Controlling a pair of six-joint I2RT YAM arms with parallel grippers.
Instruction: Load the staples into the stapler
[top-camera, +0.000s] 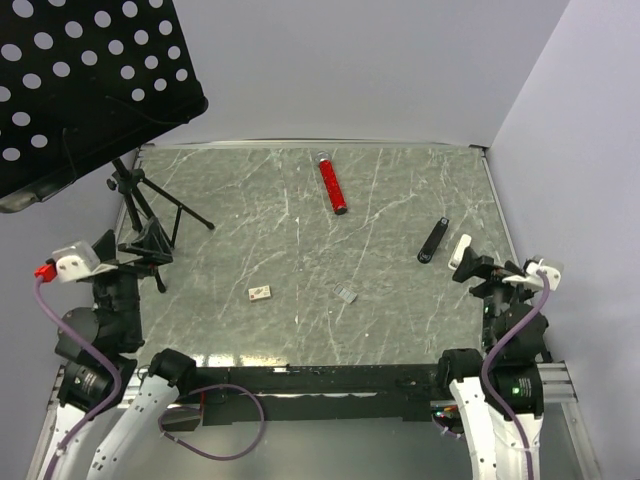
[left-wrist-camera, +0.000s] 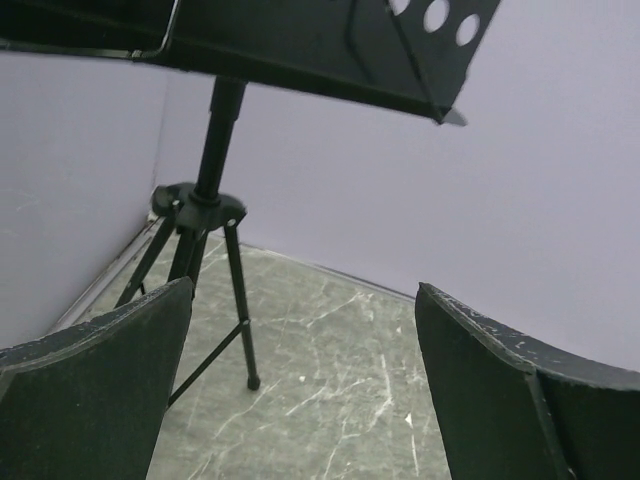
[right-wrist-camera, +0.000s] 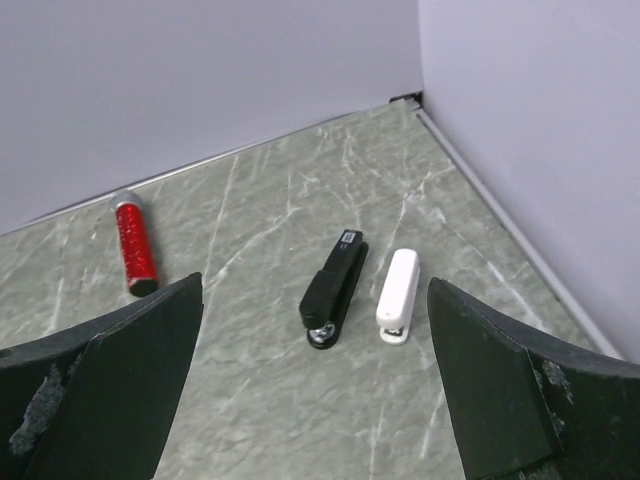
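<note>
The stapler (top-camera: 432, 241) lies closed on the table (top-camera: 400, 330), at 3 o'clock from the table's middle. A white oblong piece (top-camera: 460, 250) is just beside it. The staples (top-camera: 346, 294) lie loose on the table at 5 o'clock from the middle, well apart from the stapler. A small beige box (top-camera: 260, 293) sits at 8 o'clock; I cannot tell its content. A red tube (top-camera: 333, 186) lies at 12 o'clock. The left gripper (left-wrist-camera: 303, 300) and the right gripper (right-wrist-camera: 315, 300) both have their fingers spread wide apart.

Stapler (right-wrist-camera: 335, 287) black. Second stapler (right-wrist-camera: 398, 295) white. Tube (right-wrist-camera: 135, 248) red. Staples (top-camera: 346, 294) silver-grey. Box (top-camera: 260, 293) beige, red mark. Table (top-camera: 400, 220) grey-green marble, white veins.
</note>
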